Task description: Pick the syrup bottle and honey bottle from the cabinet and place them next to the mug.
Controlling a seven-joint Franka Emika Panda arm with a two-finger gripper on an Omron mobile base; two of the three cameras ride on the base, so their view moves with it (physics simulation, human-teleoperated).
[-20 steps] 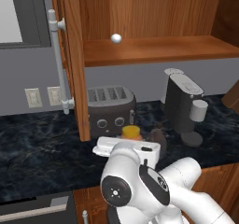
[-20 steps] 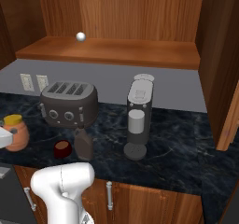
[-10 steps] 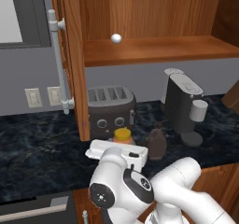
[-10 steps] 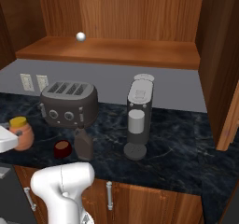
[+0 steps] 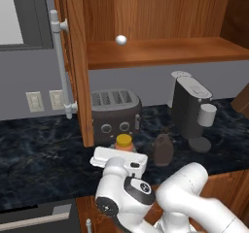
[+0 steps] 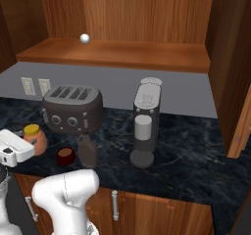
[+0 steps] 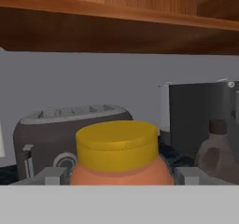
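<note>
Gripper [image 7: 116, 178] closed on honey bottle [image 7: 116, 160], one fingertip [image 7: 51, 175] at each side of the body just below the yellow cap; bottle upright, centred in the hand view. In the left base view, gripper [image 5: 119, 158] and bottle [image 5: 124, 143] low over the counter [image 5: 39, 154], in front of the toaster [image 5: 115, 115]. In the right base view, bottle [image 6: 33, 138] at the counter's left end, just left of the mug [image 6: 65, 156].

Versus one second ago: bottle lower and nearer the toaster, arm folded further down; grip unchanged. Syrup bottle, mug, toaster, coffee machine unmoved.

Syrup bottle [image 5: 163, 148] upright on the counter, right of the honey bottle; also in the right base view [image 6: 88, 151], just right of the mug and in front of the toaster [image 6: 72, 109]. Coffee machine [image 6: 145, 124] further right, apart. Cabinet [image 5: 160, 52] open, door [image 5: 78, 62] swung out with bar handle [image 5: 59, 67]; white ball [image 5: 121, 40] alone on the shelf.

No legible labels or writing.
</note>
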